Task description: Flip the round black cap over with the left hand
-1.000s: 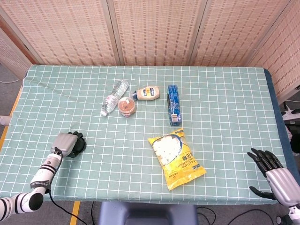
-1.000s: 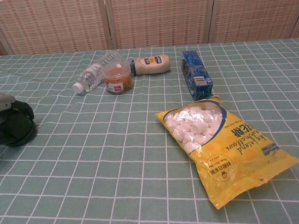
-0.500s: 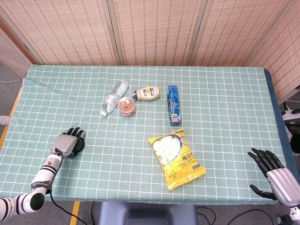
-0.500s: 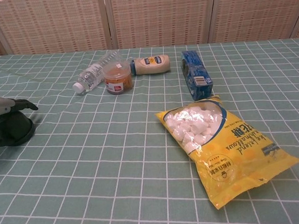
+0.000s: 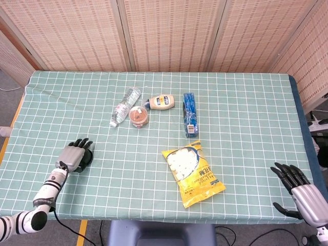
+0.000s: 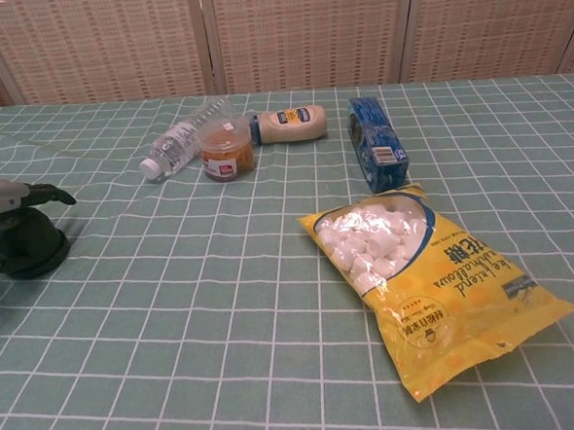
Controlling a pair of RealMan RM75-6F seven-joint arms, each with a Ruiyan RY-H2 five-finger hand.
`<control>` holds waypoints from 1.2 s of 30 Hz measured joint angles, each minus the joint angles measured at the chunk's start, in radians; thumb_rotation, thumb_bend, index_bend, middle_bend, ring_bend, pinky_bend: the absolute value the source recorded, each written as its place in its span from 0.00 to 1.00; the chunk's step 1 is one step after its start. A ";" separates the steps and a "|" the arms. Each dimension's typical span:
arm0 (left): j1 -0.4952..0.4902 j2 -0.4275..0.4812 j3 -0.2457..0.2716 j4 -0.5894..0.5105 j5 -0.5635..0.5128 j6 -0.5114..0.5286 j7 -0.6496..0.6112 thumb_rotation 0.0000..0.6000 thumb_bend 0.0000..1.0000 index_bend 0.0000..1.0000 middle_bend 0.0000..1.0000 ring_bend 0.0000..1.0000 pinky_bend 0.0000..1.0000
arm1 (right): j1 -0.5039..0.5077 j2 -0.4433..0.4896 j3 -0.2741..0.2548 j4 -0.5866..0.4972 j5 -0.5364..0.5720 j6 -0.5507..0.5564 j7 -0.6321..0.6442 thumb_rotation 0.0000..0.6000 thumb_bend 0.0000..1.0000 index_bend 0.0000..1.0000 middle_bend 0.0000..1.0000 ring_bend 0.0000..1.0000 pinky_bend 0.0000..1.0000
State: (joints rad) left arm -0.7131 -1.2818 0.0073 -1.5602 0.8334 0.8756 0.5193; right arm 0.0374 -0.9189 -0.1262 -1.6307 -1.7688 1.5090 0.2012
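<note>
Both hands open: left hand hovers w/ fingers spread over round black cap at table's 8 o'clock, likely set to regrip; right hand idles empty at 4 o'clock.

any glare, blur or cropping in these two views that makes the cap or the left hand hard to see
Head view: even, soft light, sharp focus, no strong glare; the left hand covers most of the round black cap. Chest view: also sharp, the cap casts only a faint shadow, but the left edge crops the hand, so only part shows; mild sheen on the yellow snack bag.
</note>
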 measured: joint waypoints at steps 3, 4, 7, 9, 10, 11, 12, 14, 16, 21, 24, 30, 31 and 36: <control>0.003 0.010 -0.002 -0.015 0.014 0.009 -0.006 1.00 0.39 0.00 0.00 0.00 0.16 | -0.001 0.000 0.000 0.000 -0.001 0.003 0.002 1.00 0.17 0.00 0.00 0.00 0.00; 0.004 0.015 -0.002 -0.024 0.021 0.015 -0.007 1.00 0.39 0.00 0.00 0.00 0.16 | -0.001 0.000 -0.001 0.001 -0.002 0.002 0.002 1.00 0.17 0.00 0.00 0.00 0.00; 0.011 0.039 0.000 -0.063 0.045 0.041 -0.005 1.00 0.39 0.00 0.00 0.00 0.16 | 0.001 0.000 -0.003 0.001 -0.006 -0.001 0.005 1.00 0.17 0.00 0.00 0.00 0.00; 0.016 0.056 0.004 -0.092 0.058 0.063 0.006 1.00 0.39 0.00 0.00 0.00 0.16 | 0.002 0.001 -0.005 0.002 -0.010 -0.001 0.007 1.00 0.17 0.00 0.00 0.00 0.00; 0.018 0.061 0.007 -0.100 0.062 0.072 0.015 1.00 0.39 0.00 0.00 0.00 0.17 | 0.002 0.002 -0.006 0.001 -0.011 -0.002 0.009 1.00 0.17 0.00 0.00 0.00 0.00; 0.020 0.065 0.009 -0.104 0.063 0.080 0.024 1.00 0.39 0.00 0.00 0.00 0.18 | 0.002 0.003 -0.007 0.001 -0.013 -0.001 0.011 1.00 0.17 0.00 0.00 0.00 0.00; 0.022 0.067 0.013 -0.107 0.064 0.087 0.038 1.00 0.39 0.00 0.00 0.00 0.19 | 0.002 0.004 -0.008 0.001 -0.015 -0.001 0.012 1.00 0.17 0.00 0.00 0.00 0.00; 0.025 0.066 0.019 -0.104 0.062 0.094 0.058 1.00 0.39 0.01 0.02 0.00 0.19 | 0.001 0.007 -0.010 -0.001 -0.019 0.001 0.014 1.00 0.17 0.00 0.00 0.00 0.00; 0.027 0.058 0.023 -0.092 0.057 0.096 0.066 1.00 0.38 0.05 0.07 0.01 0.20 | 0.000 0.010 -0.012 -0.003 -0.021 0.003 0.016 1.00 0.17 0.00 0.00 0.00 0.00; 0.029 0.042 0.024 -0.066 0.062 0.100 0.075 1.00 0.38 0.14 0.14 0.08 0.22 | -0.001 0.013 -0.014 -0.004 -0.024 0.006 0.019 1.00 0.17 0.00 0.00 0.00 0.00; 0.033 0.034 0.024 -0.054 0.084 0.115 0.078 1.00 0.38 0.20 0.22 0.16 0.27 | 0.001 0.013 -0.014 -0.004 -0.023 0.001 0.017 1.00 0.17 0.00 0.00 0.00 0.00; 0.041 0.021 0.021 -0.029 0.100 0.119 0.078 1.00 0.38 0.28 0.27 0.21 0.29 | 0.003 0.015 -0.015 -0.007 -0.021 -0.005 0.014 1.00 0.17 0.00 0.00 0.00 0.00; 0.041 0.020 0.021 -0.026 0.101 0.117 0.076 1.00 0.38 0.28 0.27 0.22 0.30 | 0.002 0.015 -0.015 -0.007 -0.021 -0.003 0.015 1.00 0.17 0.00 0.00 0.00 0.00; 0.046 0.017 0.013 -0.019 0.112 0.116 0.061 1.00 0.38 0.35 0.33 0.25 0.32 | 0.002 0.015 -0.015 -0.009 -0.019 -0.004 0.012 1.00 0.17 0.00 0.00 0.00 0.00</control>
State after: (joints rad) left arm -0.6671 -1.2645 0.0207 -1.5793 0.9454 0.9918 0.5805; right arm 0.0394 -0.9035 -0.1410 -1.6401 -1.7882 1.5049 0.2134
